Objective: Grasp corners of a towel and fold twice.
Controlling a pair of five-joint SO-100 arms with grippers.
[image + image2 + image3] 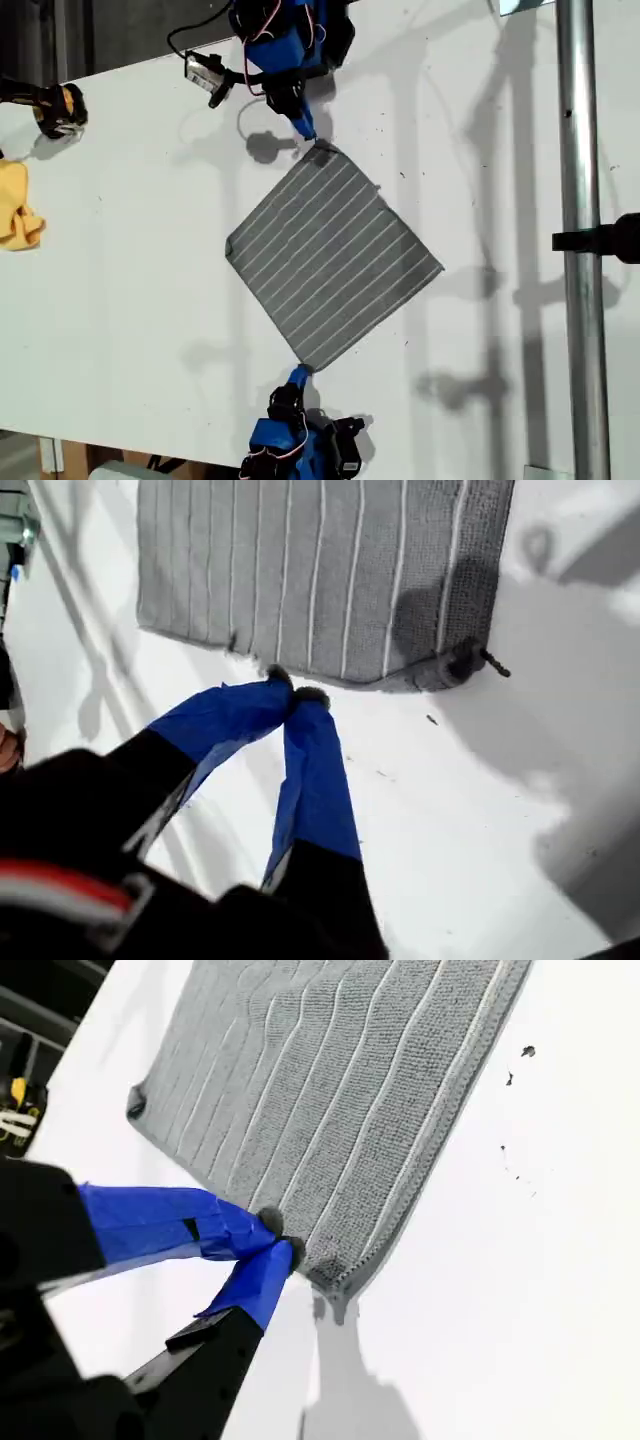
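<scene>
Two claws at the towel's corners

The towel (330,258) lay flat like a diamond on the white surface (130,300). Our first claw (293,695) was pinched closed, holding nothing, just beside the towel's edge near a corner (455,665). Our second claw (280,1240) was pinched closed at the edge by another corner (335,1278).

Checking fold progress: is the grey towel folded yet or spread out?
Spread flat: the towel lies as a single-layer diamond on the table, all four corners showing, no fold visible.
</scene>
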